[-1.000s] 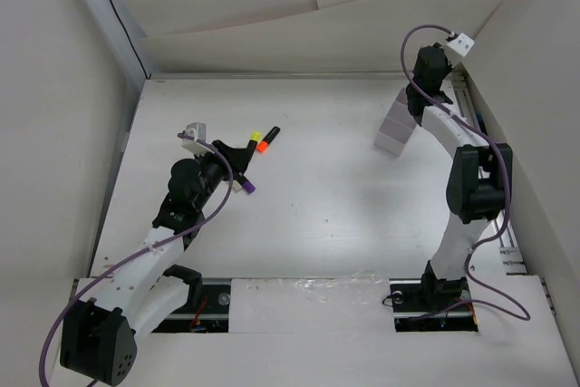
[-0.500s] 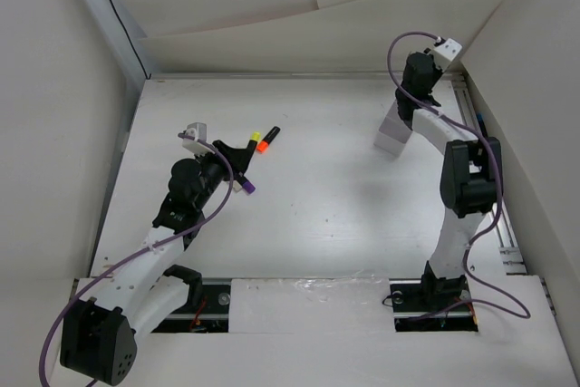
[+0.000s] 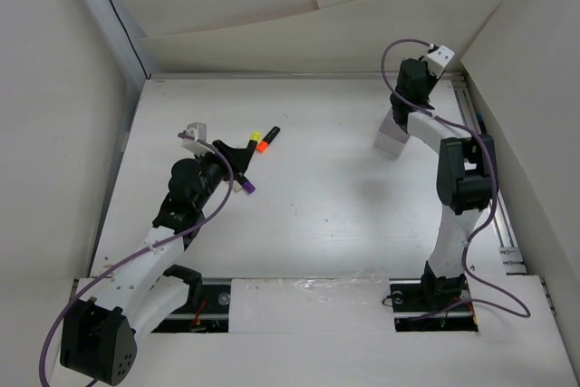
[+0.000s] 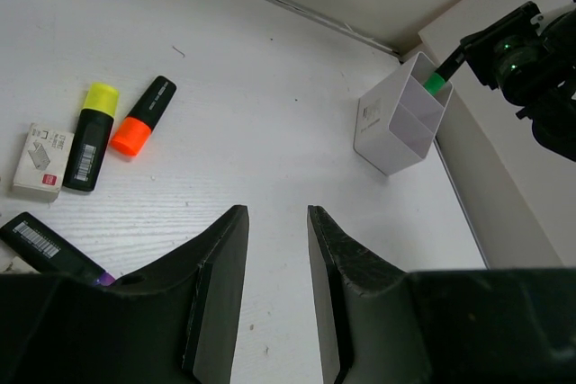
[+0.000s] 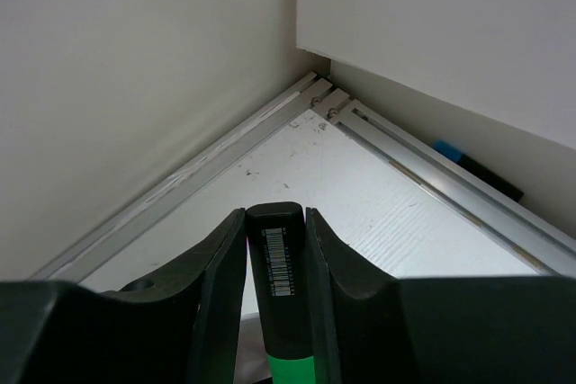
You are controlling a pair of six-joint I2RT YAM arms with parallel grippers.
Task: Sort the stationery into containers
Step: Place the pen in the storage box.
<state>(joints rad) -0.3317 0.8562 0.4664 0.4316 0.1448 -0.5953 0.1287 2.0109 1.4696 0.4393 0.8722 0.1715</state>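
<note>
Right gripper (image 5: pixel 274 216) is pinched on a green-capped highlighter (image 5: pixel 281 267). The fingers clamp the black barcoded body from both sides and the green cap points down. The left wrist view shows that green cap at the mouth of the end compartment of the divided white container (image 4: pixel 396 137), on the side nearest the right arm. I cannot tell how far in it sits. The container stands at the far right of the table (image 4: pixel 270 87), close to the side wall. Left gripper (image 4: pixel 274 218) hovers low over the left half of the table with its fingers a narrow gap apart and nothing between them. A purple-capped highlighter (image 4: pixel 49 242) lies just outside its left finger, not gripped. Farther out, a yellow-capped highlighter (image 4: pixel 90 137) and an orange-capped highlighter (image 4: pixel 144 117) lie flat side by side, caps near each other and bodies angled apart. A small white box with printing (image 4: pixel 40 157) lies just beside the yellow one. In the right wrist view, a blue-capped marker (image 5: pixel 472 168) lies along the metal rail at the foot of the right wall, well apart from the others.
</note>
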